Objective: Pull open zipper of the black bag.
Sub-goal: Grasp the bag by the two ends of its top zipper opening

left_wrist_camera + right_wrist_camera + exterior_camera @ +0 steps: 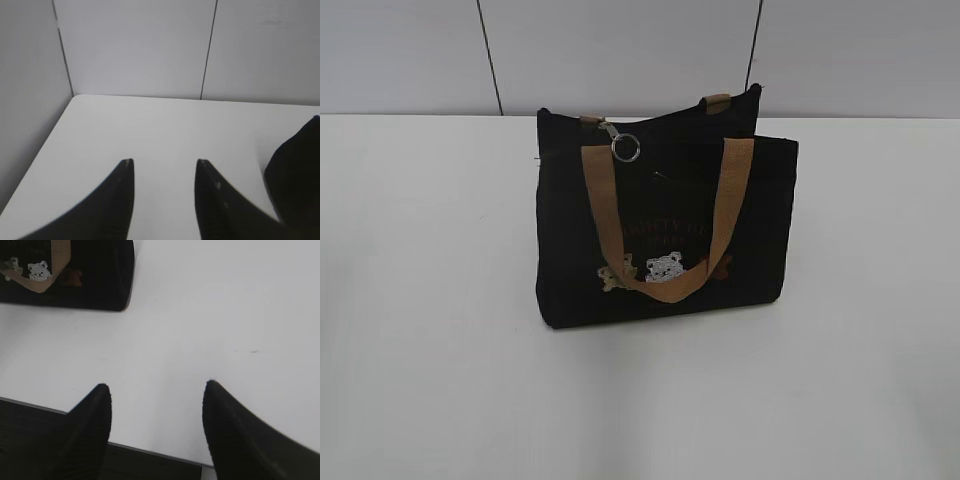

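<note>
Bag [660, 220]: upright on the tabletop [430, 300], about mid-width, toward the rear, just before the back wall [620, 50]. Zipper [650, 118]: along the bag's top edge; its ring pull [626, 148] hangs at the top left of the front face, beside the front handle [665, 225], which droops over that face. Rear handle [717, 100]: apparently behind the top edge, mostly hidden. Left claw [164, 165]: over the tabletop, bag to its right. Right claw [157, 387]: over the tabletop's near edge, bag ahead and left.
</note>
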